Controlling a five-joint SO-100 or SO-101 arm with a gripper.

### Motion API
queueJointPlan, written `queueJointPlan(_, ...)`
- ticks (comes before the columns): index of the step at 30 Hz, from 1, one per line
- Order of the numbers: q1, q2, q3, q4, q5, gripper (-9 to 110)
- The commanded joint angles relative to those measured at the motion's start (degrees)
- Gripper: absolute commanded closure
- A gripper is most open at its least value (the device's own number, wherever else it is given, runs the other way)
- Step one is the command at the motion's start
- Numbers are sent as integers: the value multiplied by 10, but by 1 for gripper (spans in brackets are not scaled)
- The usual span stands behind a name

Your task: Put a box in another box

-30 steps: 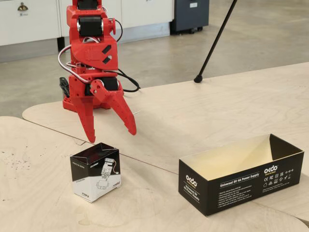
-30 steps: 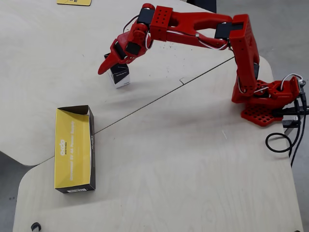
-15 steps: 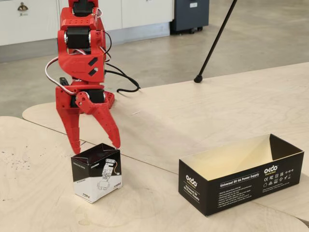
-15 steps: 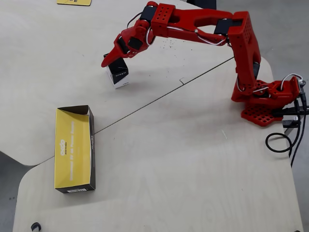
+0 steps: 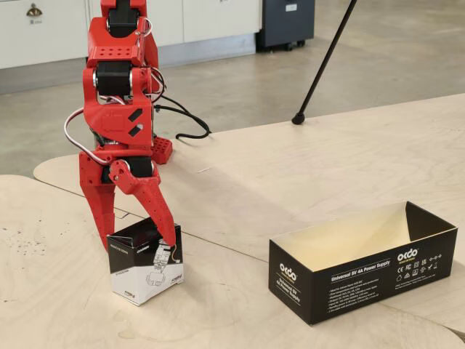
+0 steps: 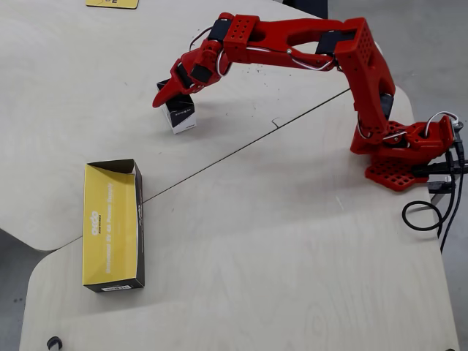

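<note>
The small box (image 5: 145, 269), black on top and white below with a printed drawing, stands on the wooden table at the left of the fixed view. My red gripper (image 5: 136, 244) is open and lowered over it, one finger on each side of its upper half; I cannot tell whether they touch it. The overhead view has the gripper (image 6: 167, 95) covering part of the small box (image 6: 183, 118). The long black box (image 5: 349, 273) lies open-topped and empty at the right. Seen from overhead, this long box (image 6: 139, 219) is about a hand's length below-left of the small one.
The arm's base (image 6: 406, 153) stands at the table's right edge in the overhead view, with cables (image 6: 431, 212) beside it. A black tripod leg (image 5: 327, 58) slants down behind the table. Seams (image 6: 241, 146) run between the table panels.
The gripper has moved left and down in the fixed view, from hanging above and behind the small box to straddling its top. The small box has turned slightly; the long box has not moved.
</note>
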Motion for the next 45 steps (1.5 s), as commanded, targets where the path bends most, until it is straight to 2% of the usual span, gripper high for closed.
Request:
queueJointPlan(1, -11, 10, -18, -11, -8, 54)
queueJointPlan(20, -16, 4, -64, -20, -11, 79)
queueJointPlan(26, -12, 31, -95, 11, 13, 81)
queueJointPlan(33, -24, 90, -172, 102, 59, 83)
queueJointPlan(45, -167, 195, -304, 195, 99, 83)
